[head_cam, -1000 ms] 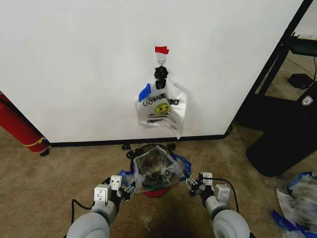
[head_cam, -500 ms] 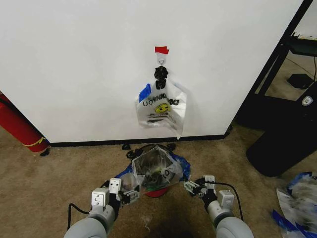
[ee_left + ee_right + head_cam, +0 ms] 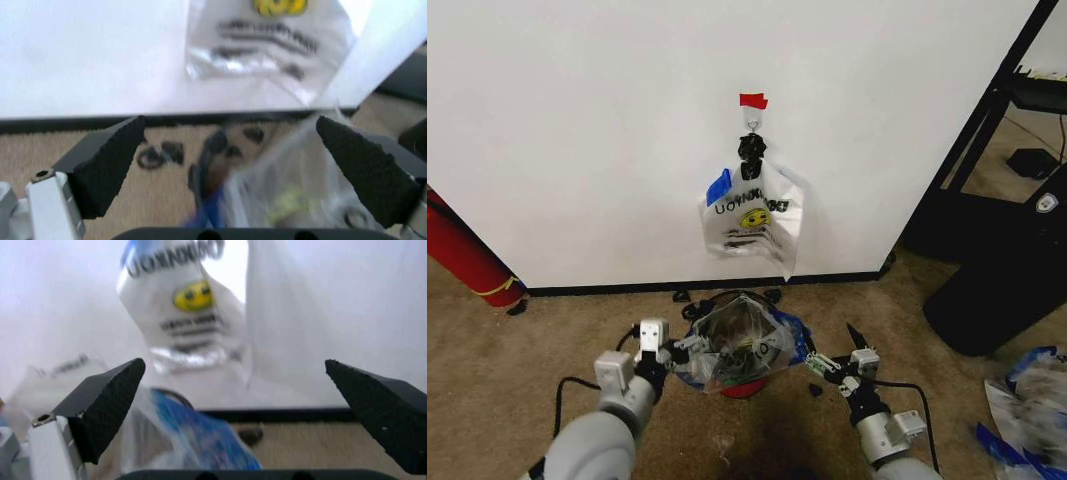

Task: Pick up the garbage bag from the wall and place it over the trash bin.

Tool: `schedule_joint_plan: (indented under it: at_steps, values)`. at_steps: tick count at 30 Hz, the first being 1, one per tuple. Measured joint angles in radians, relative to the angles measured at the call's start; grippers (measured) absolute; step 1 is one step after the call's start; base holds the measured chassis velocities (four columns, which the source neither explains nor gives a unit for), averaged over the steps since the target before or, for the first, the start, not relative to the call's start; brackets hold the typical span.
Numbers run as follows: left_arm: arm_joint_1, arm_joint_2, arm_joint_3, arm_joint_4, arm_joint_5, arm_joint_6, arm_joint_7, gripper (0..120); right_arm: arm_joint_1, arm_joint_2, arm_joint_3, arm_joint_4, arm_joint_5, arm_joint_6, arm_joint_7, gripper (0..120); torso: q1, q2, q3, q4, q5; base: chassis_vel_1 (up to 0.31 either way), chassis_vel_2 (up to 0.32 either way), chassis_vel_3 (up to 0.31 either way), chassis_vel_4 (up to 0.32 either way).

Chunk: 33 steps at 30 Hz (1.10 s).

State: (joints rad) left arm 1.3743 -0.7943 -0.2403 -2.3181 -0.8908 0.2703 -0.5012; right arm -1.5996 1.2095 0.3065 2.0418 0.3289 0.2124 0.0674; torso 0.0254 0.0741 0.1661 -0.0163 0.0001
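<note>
Item: garbage bag (image 3: 742, 345), draped over trash bin (image 3: 739, 385). I saw both grippers, left (image 3: 685, 347) and right (image 3: 825, 365), spread and released. Next, I judged: seat the rim evenly.

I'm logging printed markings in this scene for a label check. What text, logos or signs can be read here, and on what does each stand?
White shopping bag hanging on the wall: top line looks like mirrored "THANK YOU", too unclear to confirm.
Same bag: yellow smiley face, a sign and not words.
Same bag: dark lines beneath the face, too small and blurred to read.
Nothing else carries legible text.
</note>
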Motion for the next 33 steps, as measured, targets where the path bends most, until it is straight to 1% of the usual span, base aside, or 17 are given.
schedule_joint_plan:
  at_steps: [2, 3, 4, 7, 9, 10, 13, 15, 16, 18, 19, 23, 24, 26, 29, 31, 33]
  values:
    - [-0.079, 0.037, -0.015, 0.067, -0.057, -0.004, 0.060, 100, -0.021, 0.015, 0.027, 0.008, 0.005, 0.039, -0.027, 100, 0.000, 0.000, 0.000, -0.0004, -0.0006, 0.000, 0.000, 0.000, 0.000]
    - [-0.079, 0.037, -0.015, 0.067, -0.057, -0.004, 0.060, 100, -0.021, 0.015, 0.027, 0.008, 0.005, 0.039, -0.027, 100, 0.000, 0.000, 0.000, -0.0004, -0.0006, 0.000, 0.000, 0.000, 0.000]
    - [-0.119, 0.053, -0.009, 0.096, -0.090, -0.003, 0.083, 100, -0.035, 0.020, 0.042, 0.011, 0.008, 0.056, -0.037, 100, 0.000, 0.000, 0.000, -0.0011, -0.0005, 0.000, 0.000, 0.000, 0.000]
    - [-0.259, 0.086, 0.034, 0.198, -0.208, 0.021, 0.150, 100, -0.087, 0.041, 0.095, 0.017, 0.011, 0.116, -0.070, 100, 0.000, 0.000, 0.000, -0.0013, -0.0004, 0.000, 0.000, 0.000, 0.000]
    - [-0.364, 0.091, 0.083, 0.274, -0.252, 0.031, 0.190, 100, -0.123, 0.051, 0.121, 0.032, 0.012, 0.132, -0.084, 100, 0.000, 0.000, 0.000, -0.0010, -0.0001, 0.000, 0.000, 0.000, 0.000]
    - [-0.364, 0.091, 0.083, 0.274, -0.252, 0.031, 0.190, 100, -0.123, 0.051, 0.121, 0.032, 0.012, 0.132, -0.084, 100, 0.000, 0.000, 0.000, -0.0010, -0.0001, 0.000, 0.000, 0.000, 0.000]
    - [-0.523, 0.092, 0.205, 0.378, -0.310, 0.053, 0.257, 100, -0.166, 0.064, 0.150, 0.070, 0.023, 0.144, -0.091, 100, 0.000, 0.000, 0.000, -0.0012, -0.0003, 0.000, 0.000, 0.000, 0.000]
    - [-0.586, 0.090, 0.251, 0.423, -0.334, 0.070, 0.294, 100, -0.177, 0.066, 0.156, 0.089, 0.030, 0.144, -0.090, 100, 0.000, 0.000, 0.000, -0.0012, -0.0003, 0.000, 0.000, 0.000, 0.000]
    - [-0.648, 0.086, 0.297, 0.473, -0.347, 0.090, 0.341, 100, -0.196, 0.065, 0.158, 0.128, 0.051, 0.134, -0.085, 100, 0.000, 0.000, 0.000, -0.0011, 0.0003, 0.000, 0.000, 0.000, 0.000]
    - [-0.666, 0.085, 0.311, 0.488, -0.349, 0.096, 0.357, 100, -0.200, 0.064, 0.158, 0.139, 0.058, 0.130, -0.084, 100, 0.000, 0.000, 0.000, -0.0011, 0.0005, 0.000, 0.000, 0.000, 0.000]
    - [-0.736, 0.078, 0.374, 0.553, -0.347, 0.119, 0.441, 100, -0.225, 0.054, 0.162, 0.226, 0.102, 0.105, -0.081, 100, 0.000, 0.000, 0.000, -0.0011, -0.0004, 0.000, 0.000, 0.000, 0.000]
    - [-0.804, 0.063, 0.471, 0.657, -0.268, 0.134, 0.555, 100, -0.227, 0.041, 0.209, 0.322, 0.095, 0.117, -0.089, 100, 0.000, 0.000, 0.000, -0.0005, -0.0004, 0.000, 0.000, 0.000, 0.000]
    - [-0.804, 0.063, 0.471, 0.657, -0.268, 0.134, 0.555, 100, -0.227, 0.041, 0.209, 0.322, 0.095, 0.117, -0.089, 100, 0.000, 0.000, 0.000, -0.0005, -0.0004, 0.000, 0.000, 0.000, 0.000]
    - [-0.840, 0.047, 0.521, 0.718, -0.219, 0.135, 0.593, 99, -0.227, 0.040, 0.242, 0.334, 0.046, 0.155, -0.090, 100, 0.000, 0.000, 0.000, -0.0005, 0.0000, 0.000, 0.000, 0.000, 0.000]
    - [-0.887, 0.030, 0.582, 0.779, -0.199, 0.135, 0.639, 98, -0.250, 0.060, 0.281, 0.338, 0.000, 0.202, -0.093, 100, 0.000, 0.000, 0.000, -0.0010, 0.0000, 0.000, 0.000, 0.000, 0.000]
    - [-0.915, 0.023, 0.615, 0.810, -0.182, 0.136, 0.680, 97, -0.273, 0.081, 0.296, 0.341, 0.000, 0.216, -0.095, 100, 0.000, 0.000, 0.000, -0.0011, -0.0001, 0.000, 0.000, 0.000, 0.000]
    - [-0.922, 0.022, 0.623, 0.818, -0.178, 0.138, 0.693, 97, -0.279, 0.086, 0.299, 0.341, 0.001, 0.219, -0.095, 100, 0.000, 0.000, 0.000, -0.0010, -0.0001, 0.000, 0.000, 0.000, 0.000]
